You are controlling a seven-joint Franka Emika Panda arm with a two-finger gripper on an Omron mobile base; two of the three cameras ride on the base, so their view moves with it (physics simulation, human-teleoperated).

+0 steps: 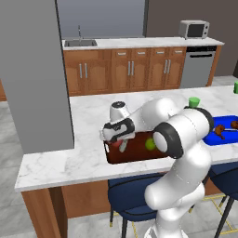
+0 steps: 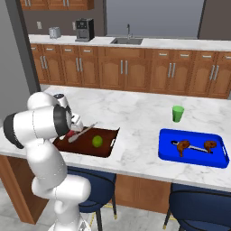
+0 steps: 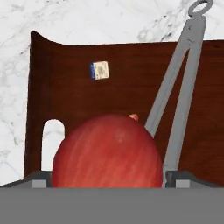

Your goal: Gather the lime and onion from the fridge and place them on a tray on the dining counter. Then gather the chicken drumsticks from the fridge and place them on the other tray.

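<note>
While our pincer (image 3: pixel 105 186) stands at the bottom middle of the hand view, we see its two dark tips spread wide, one either side of the round dark-red onion (image 3: pixel 107 151), with the ball sitting between them and just ahead. Whether the pads press on it we cannot tell; we judge the onion set down and let go, so our next move would be straight back from it. Right of the onion lie the grey metal tongs (image 3: pixel 179 100), their long axis slanting to the frame's upper right, near the right tip. Beneath is the dark reddish-brown rectangular tray (image 3: pixel 65 96) with its white handle slot at the lower left. In the right base view the small bright-green lime (image 2: pixel 97 141) rests mid-tray, right of the pincer, on the white-grey marble counter (image 2: pixel 135 113). Brown chicken drumsticks (image 2: pixel 182 145) lie on the bright blue tray (image 2: pixel 194 155) at right.
</note>
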